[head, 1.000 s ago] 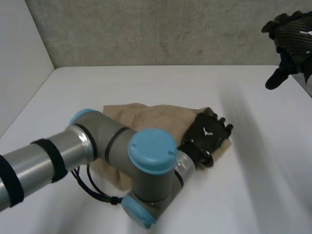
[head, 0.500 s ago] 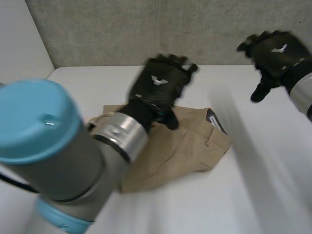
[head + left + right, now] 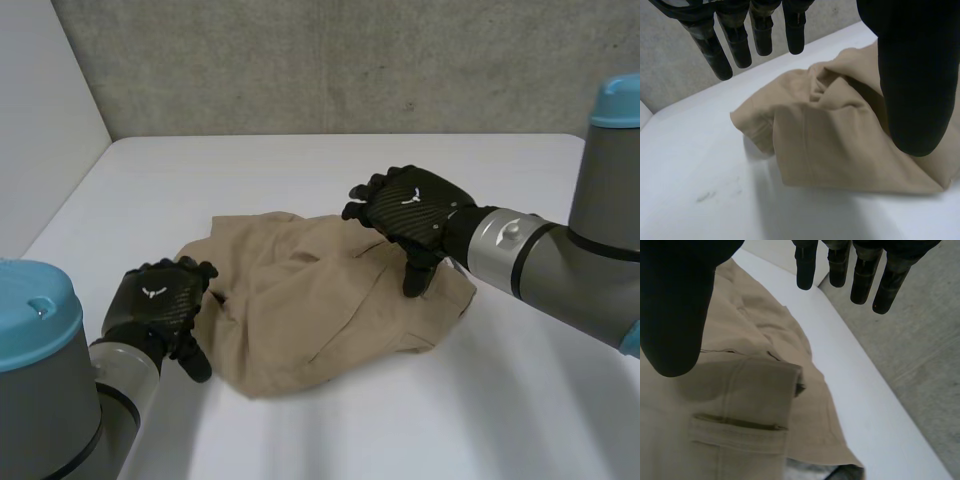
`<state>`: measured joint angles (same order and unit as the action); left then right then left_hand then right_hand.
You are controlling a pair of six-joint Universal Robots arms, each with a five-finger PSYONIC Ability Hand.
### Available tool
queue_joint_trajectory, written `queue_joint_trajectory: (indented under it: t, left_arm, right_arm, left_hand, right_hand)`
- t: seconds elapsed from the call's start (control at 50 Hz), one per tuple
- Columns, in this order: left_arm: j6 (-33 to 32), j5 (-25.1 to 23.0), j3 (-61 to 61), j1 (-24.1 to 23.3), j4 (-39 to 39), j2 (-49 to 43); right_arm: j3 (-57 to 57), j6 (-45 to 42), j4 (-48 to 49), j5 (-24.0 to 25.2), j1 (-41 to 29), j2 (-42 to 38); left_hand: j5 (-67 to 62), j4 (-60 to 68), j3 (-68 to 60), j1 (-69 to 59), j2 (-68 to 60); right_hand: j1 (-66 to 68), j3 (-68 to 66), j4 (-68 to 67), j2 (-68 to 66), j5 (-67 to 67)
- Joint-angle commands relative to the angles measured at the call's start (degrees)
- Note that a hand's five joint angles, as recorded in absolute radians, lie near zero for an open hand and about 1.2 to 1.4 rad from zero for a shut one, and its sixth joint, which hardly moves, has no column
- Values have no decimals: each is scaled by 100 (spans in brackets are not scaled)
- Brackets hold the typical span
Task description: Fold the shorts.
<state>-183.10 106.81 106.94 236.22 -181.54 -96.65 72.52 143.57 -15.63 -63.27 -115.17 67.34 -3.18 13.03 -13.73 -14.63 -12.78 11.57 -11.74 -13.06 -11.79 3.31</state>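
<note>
The tan shorts (image 3: 310,290) lie crumpled in a loose fold in the middle of the white table (image 3: 300,170). My left hand (image 3: 160,305) hovers at their left edge, fingers relaxed and holding nothing. In the left wrist view its thumb (image 3: 912,80) hangs over the shorts (image 3: 840,145), and a folded hem lies under the fingertips (image 3: 735,45). My right hand (image 3: 412,215) is over the right end of the shorts, open, thumb pointing down towards the cloth. In the right wrist view a pocket slit on the shorts (image 3: 740,405) lies below its thumb (image 3: 675,305).
A grey concrete wall (image 3: 350,60) runs along the table's far edge, and a white side panel (image 3: 40,120) stands at the left. Bare tabletop surrounds the shorts, widest at the front right (image 3: 520,400).
My left hand lifted off the right end of the shorts, swung up and back, and came down at their left edge. My right hand dropped from the upper right to the shorts' right end.
</note>
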Motion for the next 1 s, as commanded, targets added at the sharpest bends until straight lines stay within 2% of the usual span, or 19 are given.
queue_joint_trajectory:
  t: [0.02, 0.1, 0.18, 0.26, 0.34, 0.36, 0.38, 0.5, 0.58, 0.66, 0.72, 0.9, 1.0]
  left_arm:
    - [-6, -81, 547, 372, -39, 33]
    - [-24, -142, 662, 495, -74, 6]
    - [-24, -300, 706, 522, -232, -29]
    - [-42, -485, 785, 539, -434, -117]
    - [-42, -591, 794, 618, -584, -240]
    - [-50, -617, 794, 627, -610, -257]
    - [-68, -661, 785, 627, -645, -301]
    - [-147, -942, 741, 636, -935, -468]
    - [-182, -1083, 697, 654, -1260, -617]
    - [-182, -1083, 600, 654, -1576, -820]
    - [-182, -1083, 469, 654, -1744, -995]
    - [-182, -1074, -76, 601, -1841, -1514]
    - [-182, -1083, -357, 566, -1850, -1769]
  right_arm:
    - [-915, 268, -705, -36, -23, -836]
    - [-1126, 268, -810, -176, -41, -1117]
    - [-1381, 250, -1003, -554, -163, -1389]
    - [-1565, 241, -1100, -818, -243, -1592]
    - [-1662, 285, -1118, -853, -243, -1654]
    - [-1697, 355, -1092, -853, -243, -1627]
    - [-1715, 425, -1074, -862, -243, -1610]
    - [-1847, 1408, -785, -1037, -234, -1417]
    - [-1690, 2042, -215, -1467, -216, -1250]
    - [-1365, 2095, 120, -1854, -129, -1083]
    - [-1180, 2122, 244, -1960, -6, -986]
    - [-652, 2140, 376, -1987, 179, -775]
    - [-485, 2113, 516, -1996, 276, -740]
  left_hand:
    - [-393, 408, -338, -248, -433]
    - [-393, 408, -338, -248, -433]
    - [-393, 408, -338, -248, -433]
    - [-393, 408, -338, -248, -433]
    - [-377, 391, -321, -231, -417]
    - [-377, 391, -321, -231, -417]
    - [-377, 391, -321, -231, -417]
    - [-343, 357, -288, -198, -383]
    - [-309, 324, -254, -164, -350]
    - [-293, 307, -237, -147, -333]
    - [-309, 324, -254, -164, -349]
    - [-427, 441, -372, -281, -467]
    - [-963, 978, -908, -818, -1003]
  right_hand:
    - [574, -558, -425, -552, 401]
    - [910, -894, -761, -888, 737]
    - [1213, -1197, -1064, -1191, 1039]
    - [2304, -2287, -2154, -2282, 2130]
    - [4991, -4975, -4842, -4969, 4817]
    - [6547, -6531, -6398, -6525, 6373]
    - [6840, -6823, -6691, -6818, 6666]
    - [6843, -6826, -6694, -6821, 6669]
    - [6843, -6826, -6694, -6821, 6669]
    - [6843, -6826, -6694, -6821, 6669]
    - [6843, -6826, -6694, -6821, 6669]
    - [6843, -6826, -6694, -6821, 6669]
    - [6843, -6826, -6694, -6821, 6669]
